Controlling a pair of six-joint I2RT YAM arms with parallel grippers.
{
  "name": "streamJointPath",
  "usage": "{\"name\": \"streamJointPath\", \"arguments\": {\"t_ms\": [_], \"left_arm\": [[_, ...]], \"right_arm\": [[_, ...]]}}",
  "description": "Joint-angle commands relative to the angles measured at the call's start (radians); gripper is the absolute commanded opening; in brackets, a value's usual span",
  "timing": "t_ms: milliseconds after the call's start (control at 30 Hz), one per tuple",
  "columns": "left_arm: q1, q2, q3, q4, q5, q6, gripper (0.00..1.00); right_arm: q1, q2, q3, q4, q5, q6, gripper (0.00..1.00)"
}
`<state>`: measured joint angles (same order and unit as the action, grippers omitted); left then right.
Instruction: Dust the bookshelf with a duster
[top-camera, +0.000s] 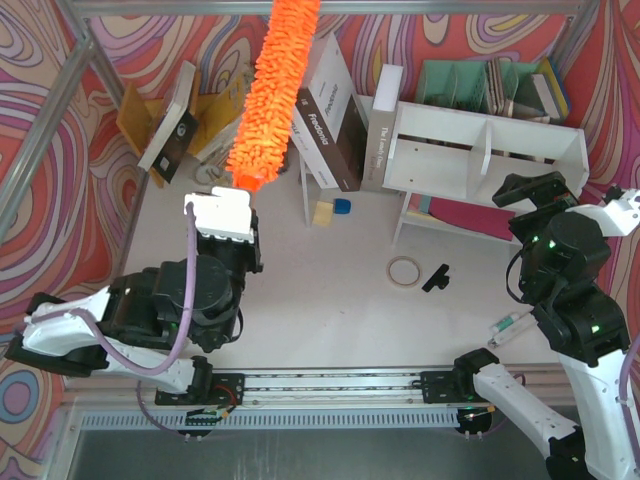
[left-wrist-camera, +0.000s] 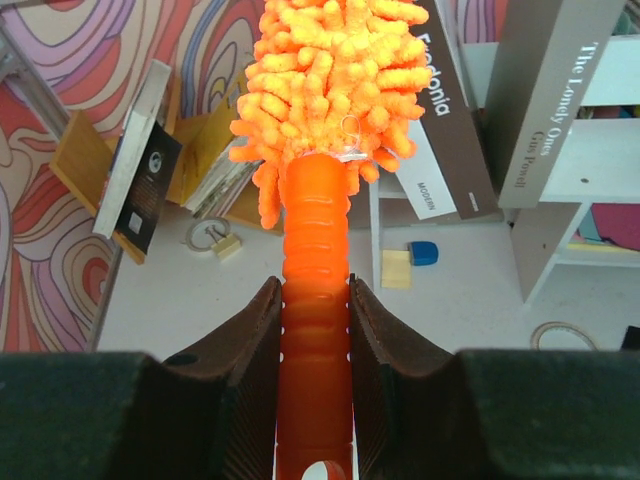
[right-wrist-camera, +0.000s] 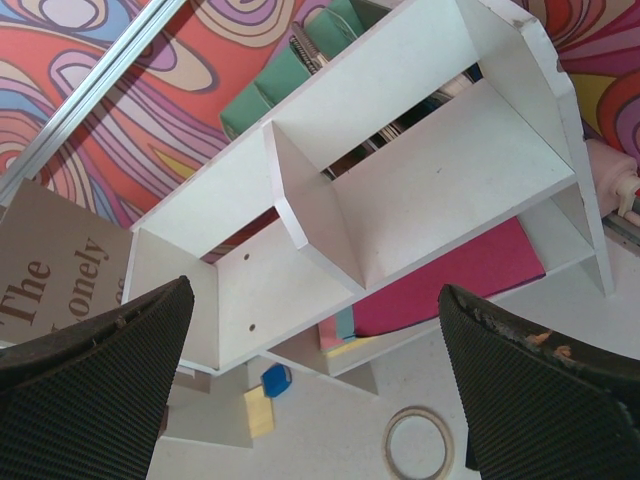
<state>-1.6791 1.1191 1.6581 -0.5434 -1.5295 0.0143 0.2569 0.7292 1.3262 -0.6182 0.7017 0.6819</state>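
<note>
- Duster (top-camera: 272, 90) sticks up from the left gripper (left-wrist-camera: 313, 300), whose fingers are clamped on its ribbed orange handle, with the fluffy head over the table's (top-camera: 330, 310) back left.
- Bookshelf (top-camera: 480, 150) stands at the back right, well apart from the duster.
- Right gripper (right-wrist-camera: 315, 300) hovers near the bookshelf, jaws spread wide, holding nothing.
- Tape ring (top-camera: 404, 269) lies before the shelf.

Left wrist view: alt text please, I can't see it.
The left hand is shut on the ribbed handle of the orange duster, whose fluffy head points away toward leaning books and the white bookshelf at right.
</note>
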Motion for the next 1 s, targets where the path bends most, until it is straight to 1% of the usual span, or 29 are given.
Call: {"name": "streamJointPath", "arguments": {"t_ms": [0, 133, 300, 400, 467, 500, 567, 667, 733, 867, 967], "left_arm": [[0.004, 0.027, 0.06, -0.149, 0.043, -0.132, 0.0], [0.005, 0.049, 0.079, -0.156, 0.069, -0.13, 0.0], [0.007, 0.053, 0.085, -0.19, 0.084, -0.166, 0.0], [0.007, 0.049, 0.092, -0.224, 0.055, -0.191, 0.0], [0.007, 0.025, 0.081, -0.218, 0.027, -0.186, 0.0], [0.007, 0.008, 0.066, -0.186, 0.015, -0.159, 0.0], [0.007, -0.028, 0.016, -0.089, -0.023, -0.053, 0.0], [0.006, -0.068, -0.052, 0.132, -0.08, 0.151, 0.0], [0.005, -0.085, -0.086, 0.263, -0.084, 0.242, 0.0], [0.005, -0.052, -0.08, 0.278, -0.084, 0.278, 0.0], [-0.013, -0.009, -0.056, 0.272, -0.055, 0.261, 0.0]], "right_arm": [[0.004, 0.001, -0.005, 0.003, 0.0, 0.017, 0.99], [0.004, -0.003, -0.01, 0.0, 0.002, 0.019, 0.99], [0.003, -0.008, -0.015, 0.001, 0.005, 0.016, 0.99], [0.003, -0.004, -0.014, 0.001, 0.002, 0.017, 0.99], [0.005, -0.002, -0.015, 0.0, -0.002, 0.018, 0.99], [0.004, -0.004, -0.016, 0.002, -0.003, 0.018, 0.99], [0.004, -0.005, -0.019, 0.003, -0.003, 0.019, 0.99], [0.004, -0.005, -0.024, 0.003, -0.004, 0.019, 0.99], [0.004, -0.008, -0.027, 0.003, -0.002, 0.02, 0.99], [0.004, -0.01, -0.028, 0.002, 0.0, 0.021, 0.99], [0.004, -0.009, -0.027, 0.003, 0.001, 0.019, 0.99]]}}
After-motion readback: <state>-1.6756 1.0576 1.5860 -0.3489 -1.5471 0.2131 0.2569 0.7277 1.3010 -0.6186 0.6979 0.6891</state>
